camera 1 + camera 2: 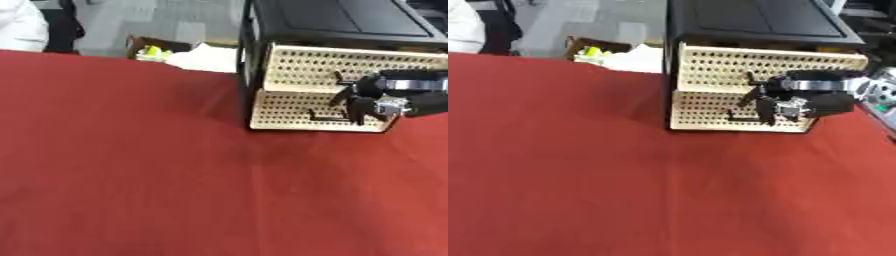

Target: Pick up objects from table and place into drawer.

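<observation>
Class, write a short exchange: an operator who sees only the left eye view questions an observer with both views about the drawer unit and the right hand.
Operator: Where does the upper drawer end? My frame cuts it off.
Observer: In the right eye view its right end shows whole, at the black cabinet corner.
Operator: What lies past the right hand?
Observer: A pale grey strip beside the cabinet; I cannot tell what it is.

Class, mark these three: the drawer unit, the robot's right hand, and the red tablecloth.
drawer unit [297,62]: left eye view, upper perforated drawer front.
right hand [785,97]: right eye view, black palm before the drawers.
red tablecloth [131,165]: left eye view, bare middle.
</observation>
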`<action>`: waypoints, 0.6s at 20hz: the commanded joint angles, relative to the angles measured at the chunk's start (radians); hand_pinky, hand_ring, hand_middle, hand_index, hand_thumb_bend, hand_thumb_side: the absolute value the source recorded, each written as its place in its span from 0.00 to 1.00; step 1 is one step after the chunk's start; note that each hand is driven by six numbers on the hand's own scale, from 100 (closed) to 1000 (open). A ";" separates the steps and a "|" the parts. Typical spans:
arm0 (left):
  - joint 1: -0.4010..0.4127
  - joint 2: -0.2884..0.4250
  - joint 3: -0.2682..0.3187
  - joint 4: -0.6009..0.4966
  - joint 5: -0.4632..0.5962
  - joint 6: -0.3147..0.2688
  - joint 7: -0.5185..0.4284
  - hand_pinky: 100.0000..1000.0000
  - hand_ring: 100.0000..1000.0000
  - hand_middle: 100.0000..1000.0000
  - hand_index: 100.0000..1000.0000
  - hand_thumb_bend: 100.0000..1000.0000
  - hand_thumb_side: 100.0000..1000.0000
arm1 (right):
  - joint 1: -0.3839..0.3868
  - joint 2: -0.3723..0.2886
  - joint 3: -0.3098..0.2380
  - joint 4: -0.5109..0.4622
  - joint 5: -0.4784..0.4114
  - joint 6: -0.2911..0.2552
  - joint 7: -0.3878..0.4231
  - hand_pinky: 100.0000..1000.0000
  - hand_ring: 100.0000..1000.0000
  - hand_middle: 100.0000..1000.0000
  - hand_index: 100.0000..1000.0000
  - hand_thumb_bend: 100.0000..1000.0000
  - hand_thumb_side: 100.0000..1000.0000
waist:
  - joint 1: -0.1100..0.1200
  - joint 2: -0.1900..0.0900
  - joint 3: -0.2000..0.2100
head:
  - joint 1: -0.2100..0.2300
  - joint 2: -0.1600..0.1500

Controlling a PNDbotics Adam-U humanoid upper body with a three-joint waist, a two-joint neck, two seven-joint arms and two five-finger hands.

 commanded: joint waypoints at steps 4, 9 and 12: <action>-0.010 0.005 0.009 -0.018 -0.007 -0.003 -0.004 0.66 0.62 0.66 0.87 0.00 1.00 | -0.026 -0.021 -0.017 0.014 -0.004 -0.177 0.164 0.16 0.46 0.46 0.87 0.00 1.00 | 0.002 -0.015 0.002 | -0.004 -0.018; -0.011 0.005 0.009 -0.018 -0.007 -0.002 -0.005 0.66 0.62 0.66 0.87 0.00 1.00 | -0.028 -0.019 -0.018 0.016 -0.014 -0.178 0.164 0.16 0.46 0.46 0.87 0.00 1.00 | 0.002 -0.017 0.001 | -0.004 -0.023; -0.008 0.005 0.011 -0.018 -0.005 -0.002 -0.004 0.66 0.62 0.66 0.87 0.00 1.00 | -0.018 -0.023 -0.012 0.010 -0.013 -0.179 0.164 0.16 0.45 0.46 0.86 0.00 1.00 | 0.003 -0.023 -0.001 | -0.003 -0.023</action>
